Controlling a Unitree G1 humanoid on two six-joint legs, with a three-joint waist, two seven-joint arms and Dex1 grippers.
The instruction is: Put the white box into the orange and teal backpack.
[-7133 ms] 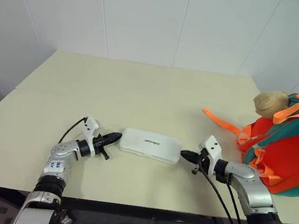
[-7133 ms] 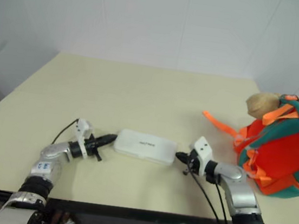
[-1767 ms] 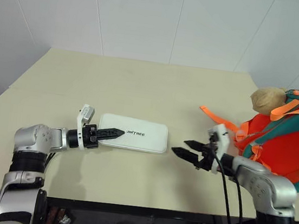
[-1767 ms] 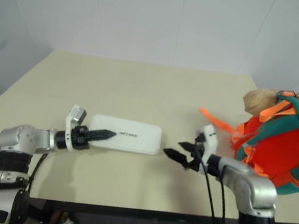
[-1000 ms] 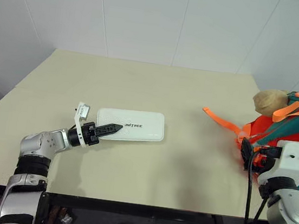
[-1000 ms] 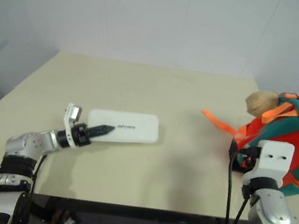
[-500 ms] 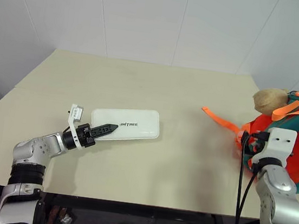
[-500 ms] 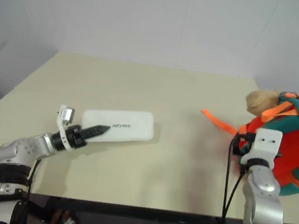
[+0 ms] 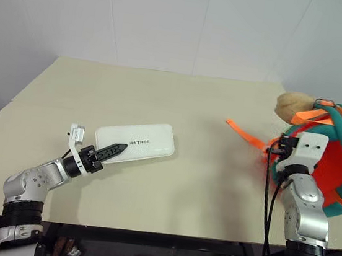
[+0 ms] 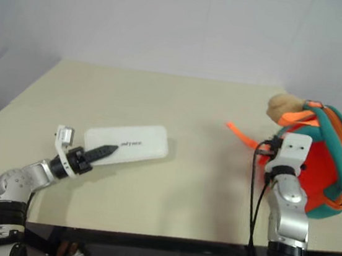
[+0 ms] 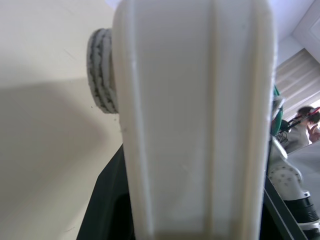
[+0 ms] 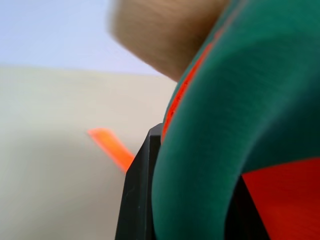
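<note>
The white box (image 9: 135,143) is held at its near-left end by the left gripper (image 9: 113,150), whose black fingers (image 9: 109,151) are clamped on it, one lying across the lid. The box sits over the left half of the table (image 9: 180,104), slanted, with its far end pointing toward the table's middle; whether that far end touches the tabletop I cannot tell. Small dark lettering shows on the lid beside the fingertip. In the left wrist view the box (image 11: 195,115) rises straight up between the gripper's dark fingers, with a ribbed grey disc (image 11: 102,77) on its edge.

Well apart from the box, at the right edge of the table, stands the backpack (image 9: 331,166), orange with thick teal trim, its opening gaping toward the table's middle. A tan plush toy (image 9: 292,105) sits on its top, on the side nearer the box. A loose orange strap (image 9: 244,133) trails from the backpack across the tabletop toward the box.

The right gripper (image 12: 200,190) is at the backpack's opening, on the side facing the box. In the right wrist view its jaws are closed on the teal rim, which is pinched between the black fingers (image 12: 137,195), with the plush toy and the orange strap beyond.
</note>
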